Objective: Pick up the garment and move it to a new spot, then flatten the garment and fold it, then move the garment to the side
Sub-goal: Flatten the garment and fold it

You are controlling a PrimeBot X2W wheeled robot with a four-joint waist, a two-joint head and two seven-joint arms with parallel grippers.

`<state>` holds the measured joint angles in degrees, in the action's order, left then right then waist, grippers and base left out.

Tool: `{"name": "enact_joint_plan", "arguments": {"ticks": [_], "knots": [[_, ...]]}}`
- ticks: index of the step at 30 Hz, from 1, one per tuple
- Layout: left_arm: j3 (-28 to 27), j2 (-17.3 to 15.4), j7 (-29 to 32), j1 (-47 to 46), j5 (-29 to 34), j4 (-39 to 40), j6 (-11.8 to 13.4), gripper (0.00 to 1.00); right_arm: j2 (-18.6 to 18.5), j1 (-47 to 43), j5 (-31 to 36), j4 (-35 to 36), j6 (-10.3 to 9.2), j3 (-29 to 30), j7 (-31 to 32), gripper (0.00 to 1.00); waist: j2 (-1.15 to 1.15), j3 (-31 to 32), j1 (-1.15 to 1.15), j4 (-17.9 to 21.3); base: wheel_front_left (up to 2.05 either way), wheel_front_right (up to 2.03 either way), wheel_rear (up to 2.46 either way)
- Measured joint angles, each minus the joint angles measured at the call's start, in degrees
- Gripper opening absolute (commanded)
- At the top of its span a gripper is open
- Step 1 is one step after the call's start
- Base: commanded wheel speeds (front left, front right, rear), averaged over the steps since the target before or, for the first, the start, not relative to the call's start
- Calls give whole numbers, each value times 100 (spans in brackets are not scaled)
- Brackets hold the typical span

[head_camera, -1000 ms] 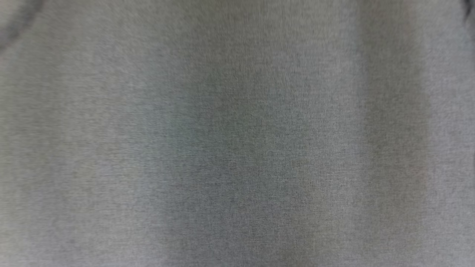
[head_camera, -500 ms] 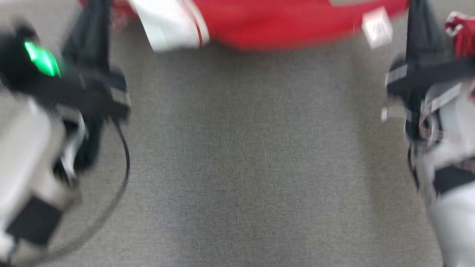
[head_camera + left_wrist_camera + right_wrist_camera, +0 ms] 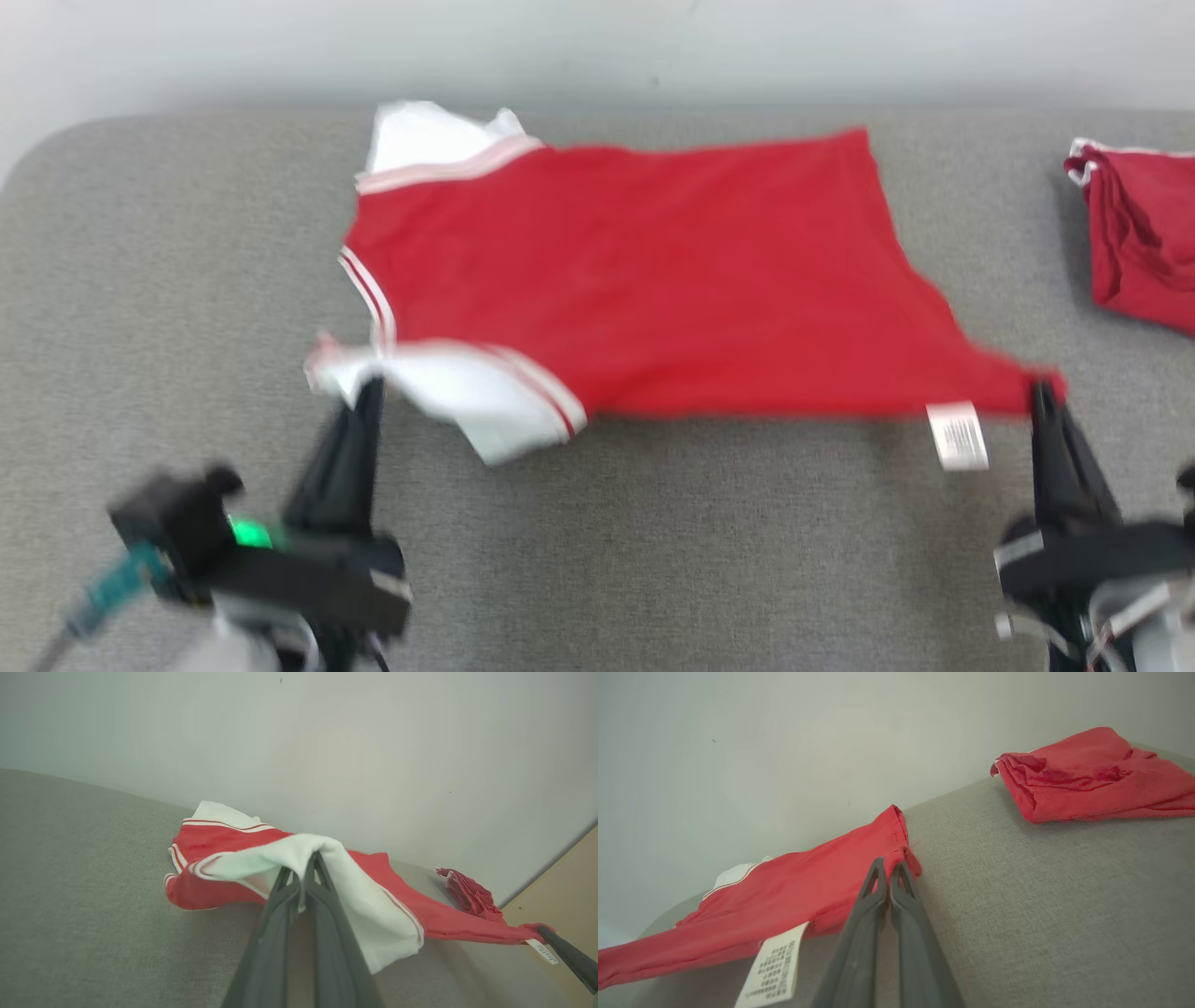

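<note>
The garment [image 3: 644, 280] is a red top with white sleeves and striped trim, stretched out over the grey cushion. My left gripper [image 3: 369, 385] is shut on its near white sleeve [image 3: 299, 856], pinching the cloth at the fingertips. At the garment's near right corner, beside a white care label [image 3: 957, 436], my right gripper [image 3: 1039, 390] is shut on the red hem [image 3: 901, 856]. The near edge hangs lifted and taut between the two grippers, while the far edge rests on the cushion.
A second red cloth [image 3: 1144, 238] lies bunched at the right of the grey cushion [image 3: 653, 560]. A pale wall [image 3: 597, 47] runs along the far edge. The cushion's corner curves at the far left [image 3: 56, 149].
The head camera has swung up from plain grey cushion to the whole garment and both grippers. Both grippers stayed shut on the cloth.
</note>
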<state>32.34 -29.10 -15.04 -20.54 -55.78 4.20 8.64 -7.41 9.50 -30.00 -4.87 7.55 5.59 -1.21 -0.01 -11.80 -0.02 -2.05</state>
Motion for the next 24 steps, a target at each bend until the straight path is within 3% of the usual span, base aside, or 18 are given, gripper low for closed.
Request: {"name": "enact_joint_plan", "arguments": {"ticks": [6,11,24], "knots": [[-375,594,0,1178,209,-125,-56,0,240,-977,93,215,0,289,213,0,0,236,0,-65,0,0,0],[-620,893,-1,2009,294,-352,-212,0,332,-1495,137,124,0,371,287,0,1,439,1,-119,0,0,0],[-705,1336,-1,2731,497,-669,-463,0,424,-2388,230,149,0,624,454,0,2,539,2,-370,0,0,0]]}}
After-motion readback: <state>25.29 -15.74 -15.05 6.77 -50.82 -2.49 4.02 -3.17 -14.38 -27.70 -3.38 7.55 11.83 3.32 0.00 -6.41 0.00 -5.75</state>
